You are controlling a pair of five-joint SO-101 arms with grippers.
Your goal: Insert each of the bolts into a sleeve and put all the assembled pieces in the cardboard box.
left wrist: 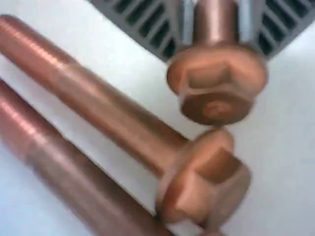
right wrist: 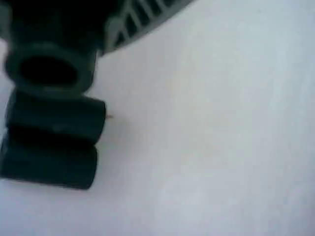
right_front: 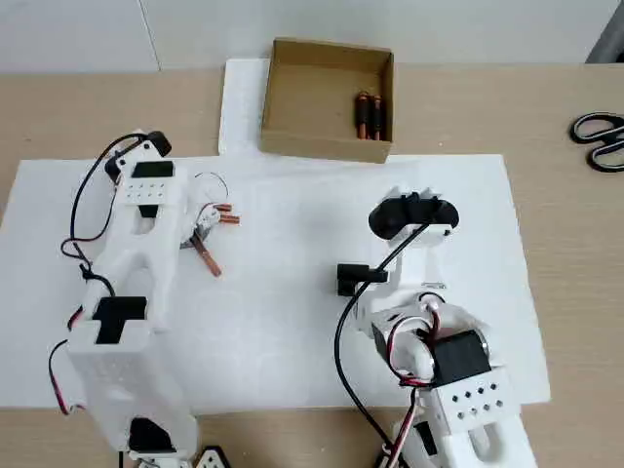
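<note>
We see the left gripper (left wrist: 216,22) closed on the shaft of one bolt (left wrist: 216,83). Its long axis runs away from the wrist camera and its hex head faces it. Just beside that head, two more bolts (left wrist: 113,128) lie parallel on the white sheet (left wrist: 290,147). The right gripper (right_front: 369,276) sits by the black sleeves (right wrist: 51,142); we cannot tell how far open it is. Two assembled pieces (right_front: 369,115) lie side by side in the cardboard box (right_front: 297,97).

Bright, even light
Faint soft shadows hug the arms (right_front: 136,292) on the white sheet (right_front: 292,322); the bolts (left wrist: 123,128) carry a dull sheen.
</note>
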